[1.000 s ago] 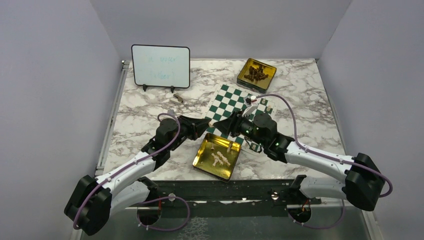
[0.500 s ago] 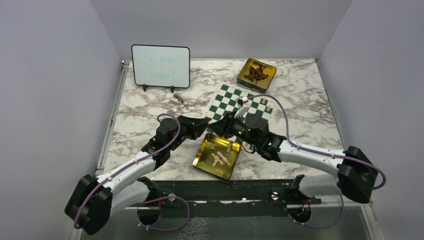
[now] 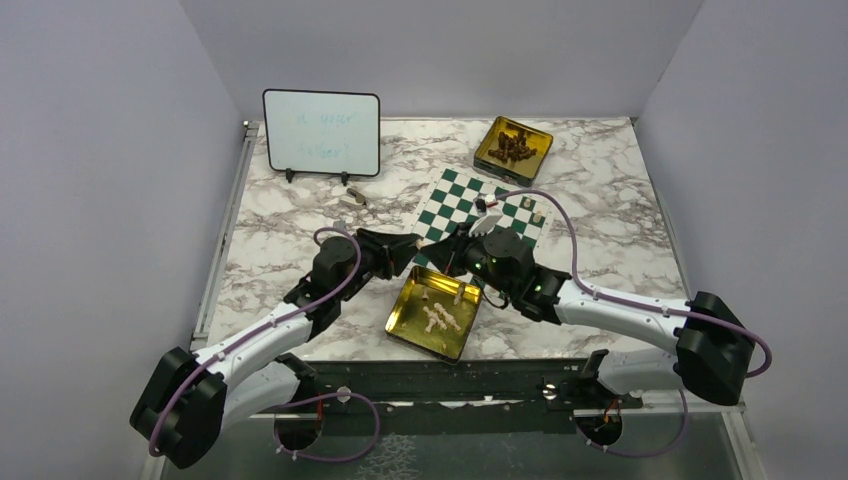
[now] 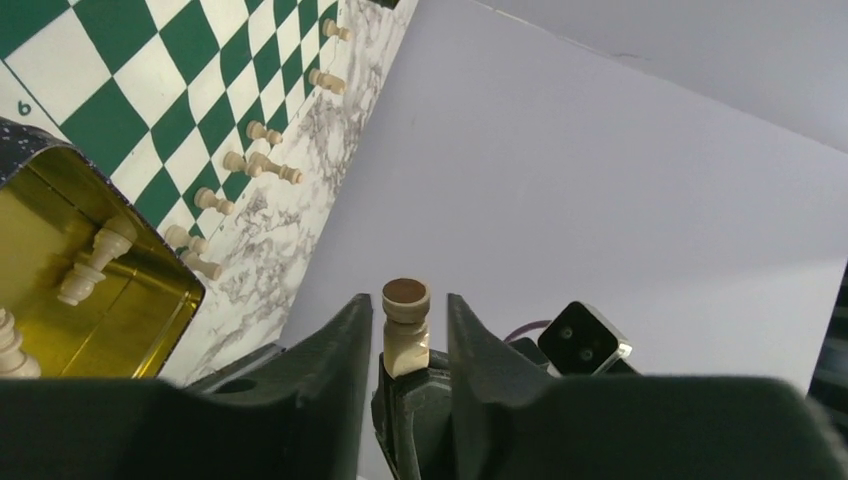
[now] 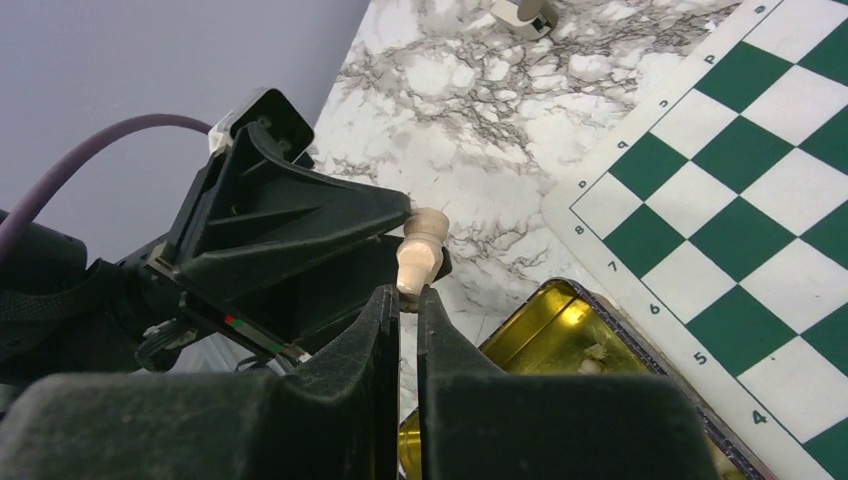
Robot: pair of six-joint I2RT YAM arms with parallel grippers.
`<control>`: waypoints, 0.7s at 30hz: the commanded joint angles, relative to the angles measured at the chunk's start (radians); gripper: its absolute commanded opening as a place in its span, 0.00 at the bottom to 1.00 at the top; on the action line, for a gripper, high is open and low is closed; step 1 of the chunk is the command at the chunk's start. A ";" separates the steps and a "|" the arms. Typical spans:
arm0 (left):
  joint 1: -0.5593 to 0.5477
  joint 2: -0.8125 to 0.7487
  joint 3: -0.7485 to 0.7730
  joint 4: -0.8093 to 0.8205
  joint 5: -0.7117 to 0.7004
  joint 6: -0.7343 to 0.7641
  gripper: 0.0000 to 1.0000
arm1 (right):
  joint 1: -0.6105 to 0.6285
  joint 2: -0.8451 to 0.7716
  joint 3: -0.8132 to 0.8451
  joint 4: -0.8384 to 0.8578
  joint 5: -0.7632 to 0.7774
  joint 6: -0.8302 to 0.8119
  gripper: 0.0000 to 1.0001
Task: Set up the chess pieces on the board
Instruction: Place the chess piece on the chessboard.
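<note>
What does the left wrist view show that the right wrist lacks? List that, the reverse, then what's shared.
Left wrist only: a row of cream chess pieces along the green-and-white checked board's edge. Right wrist only: a white object on the marble table. Both: that board, a square gold tin, and one cream piece held by the right gripper between the left gripper's fingers.

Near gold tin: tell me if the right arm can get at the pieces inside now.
Probably not yet: the right gripper is shut on a cream piece between the fingers of the left gripper. The tin itself lies open close by.
</note>
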 commanded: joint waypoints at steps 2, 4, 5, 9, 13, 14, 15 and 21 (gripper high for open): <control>0.002 -0.020 0.003 0.020 -0.029 0.032 0.48 | 0.007 -0.012 0.050 -0.076 0.091 -0.038 0.01; 0.002 -0.028 0.002 0.020 -0.031 0.061 0.57 | 0.006 -0.020 0.077 -0.140 0.115 -0.067 0.01; 0.003 -0.034 0.002 0.020 -0.031 0.081 0.61 | 0.005 -0.026 0.090 -0.171 0.121 -0.088 0.00; 0.001 -0.052 -0.001 0.013 -0.029 0.165 0.75 | -0.003 -0.040 0.159 -0.326 0.147 -0.163 0.01; 0.001 -0.065 0.008 -0.018 -0.041 0.315 0.99 | -0.043 -0.052 0.230 -0.502 0.116 -0.230 0.01; 0.001 -0.070 0.016 -0.037 -0.048 0.364 0.99 | -0.053 -0.054 0.247 -0.544 0.106 -0.249 0.01; 0.001 -0.072 0.031 -0.069 -0.056 0.422 0.99 | -0.064 -0.055 0.267 -0.587 0.102 -0.268 0.01; 0.001 -0.095 0.162 -0.290 -0.142 0.845 0.99 | -0.153 -0.046 0.368 -0.865 0.065 -0.346 0.01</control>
